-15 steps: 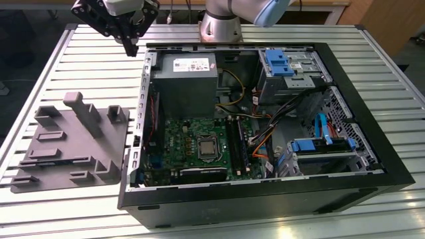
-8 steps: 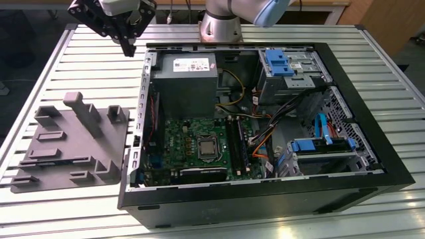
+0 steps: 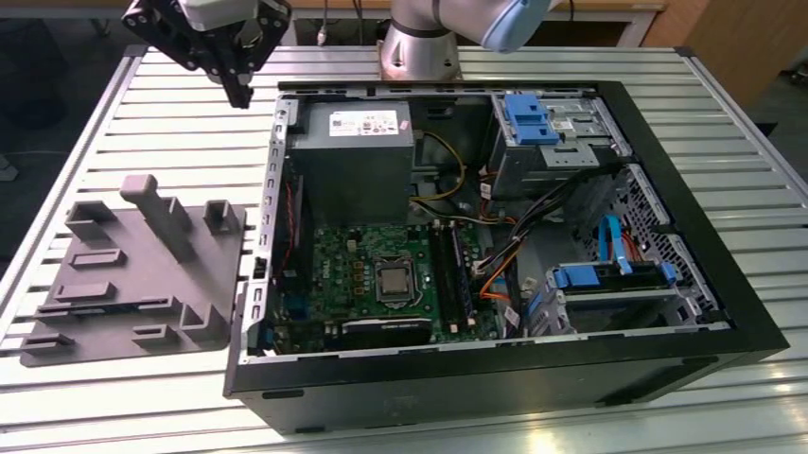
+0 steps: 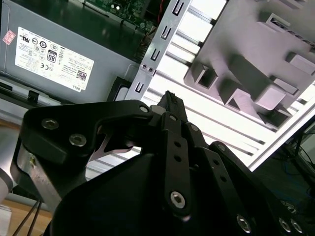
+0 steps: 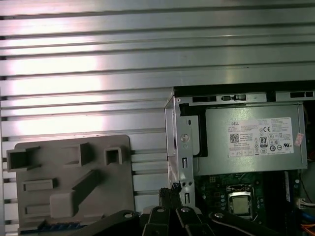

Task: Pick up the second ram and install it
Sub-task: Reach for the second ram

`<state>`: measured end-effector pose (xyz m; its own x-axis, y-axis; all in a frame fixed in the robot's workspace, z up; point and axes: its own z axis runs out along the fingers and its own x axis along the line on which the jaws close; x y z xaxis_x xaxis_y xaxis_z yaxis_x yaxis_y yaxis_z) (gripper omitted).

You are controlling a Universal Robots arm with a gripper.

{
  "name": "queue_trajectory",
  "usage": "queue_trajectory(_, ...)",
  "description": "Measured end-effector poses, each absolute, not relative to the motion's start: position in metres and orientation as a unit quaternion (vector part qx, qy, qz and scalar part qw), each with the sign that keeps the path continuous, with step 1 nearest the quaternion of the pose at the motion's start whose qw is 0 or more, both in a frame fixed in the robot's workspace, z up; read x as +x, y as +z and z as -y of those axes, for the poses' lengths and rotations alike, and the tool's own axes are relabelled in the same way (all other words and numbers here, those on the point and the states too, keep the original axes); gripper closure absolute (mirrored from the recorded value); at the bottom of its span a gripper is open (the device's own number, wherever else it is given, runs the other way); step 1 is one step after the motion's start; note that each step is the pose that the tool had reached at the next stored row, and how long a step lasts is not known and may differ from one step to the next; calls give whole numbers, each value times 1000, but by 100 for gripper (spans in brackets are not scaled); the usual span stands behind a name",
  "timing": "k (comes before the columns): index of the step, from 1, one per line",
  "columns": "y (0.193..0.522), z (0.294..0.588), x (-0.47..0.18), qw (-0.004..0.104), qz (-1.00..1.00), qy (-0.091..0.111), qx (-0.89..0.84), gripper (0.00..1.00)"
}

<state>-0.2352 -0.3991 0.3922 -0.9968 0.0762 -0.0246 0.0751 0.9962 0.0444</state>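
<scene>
My gripper [image 3: 237, 96] hangs high over the slatted table at the back, on the exterior view's left of the open computer case [image 3: 253, 284]. Its fingers meet at a point, shut and holding nothing; both wrist views show the black tip [image 4: 170, 96] [image 5: 170, 190]. A slim bluish-dark strip [image 5: 49, 227] lies along the edge of the grey moulded tray [image 5: 59, 196]; it looks like the second ram. The tray [image 3: 132, 274] sits well below and left of the gripper. On the motherboard [image 3: 366, 274], the long dark memory slots [image 3: 451, 274] run beside the processor socket [image 3: 395, 281].
The grey power supply [image 3: 351, 151] fills the case's back corner nearest the gripper. Its metal wall [image 3: 275, 189] stands between tray and motherboard. Blue drive brackets [image 3: 531, 118] and loose orange and black cables [image 3: 499, 274] crowd the right half. The arm's base [image 3: 423, 47] stands behind the case.
</scene>
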Motion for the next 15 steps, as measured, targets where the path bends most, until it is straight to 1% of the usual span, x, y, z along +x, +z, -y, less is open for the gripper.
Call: queue_trajectory(15, 390, 400, -244, 13, -999, 22, 38, 89)
